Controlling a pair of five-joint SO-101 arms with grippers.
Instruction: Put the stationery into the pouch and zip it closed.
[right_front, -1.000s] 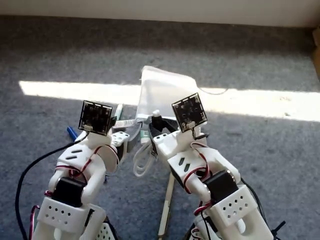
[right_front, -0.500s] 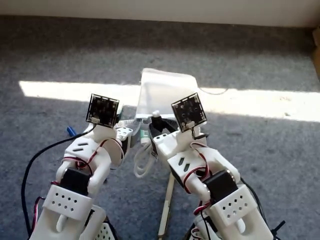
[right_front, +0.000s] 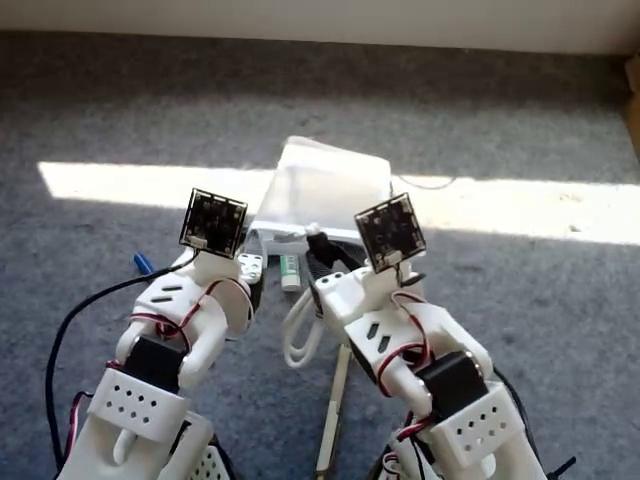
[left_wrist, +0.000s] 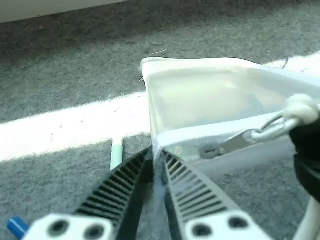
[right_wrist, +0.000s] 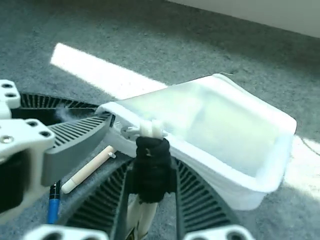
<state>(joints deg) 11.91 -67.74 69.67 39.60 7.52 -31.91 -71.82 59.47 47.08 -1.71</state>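
Observation:
The translucent white pouch (right_front: 322, 185) lies on the carpet ahead of both arms, its mouth edge toward them. My left gripper (left_wrist: 157, 156) is shut on the pouch's near corner (left_wrist: 156, 142), also seen in the high view (right_front: 259, 243). My right gripper (right_wrist: 151, 165) is shut on the black-wrapped zip pull cord (right_wrist: 151, 162), beside the left one (right_front: 322, 250). The metal zip tab (left_wrist: 225, 146) sits on the pouch's edge between them. A white-and-green pen (right_front: 290, 271) and a blue pen (right_front: 143, 264) lie on the carpet outside the pouch.
A white cord loop (right_front: 298, 337) trails back from the pull between the arms. A long pale stick (right_front: 334, 410) lies near the right arm's base. A white marker (right_wrist: 90, 170) rests below the left gripper (right_wrist: 70, 137). Grey carpet with a sunlit band stretches beyond.
The left arm has swung right and closed in on the pouch's corner. The right arm has edged slightly rightward with the cord, and the pouch's near edge has widened and shifted.

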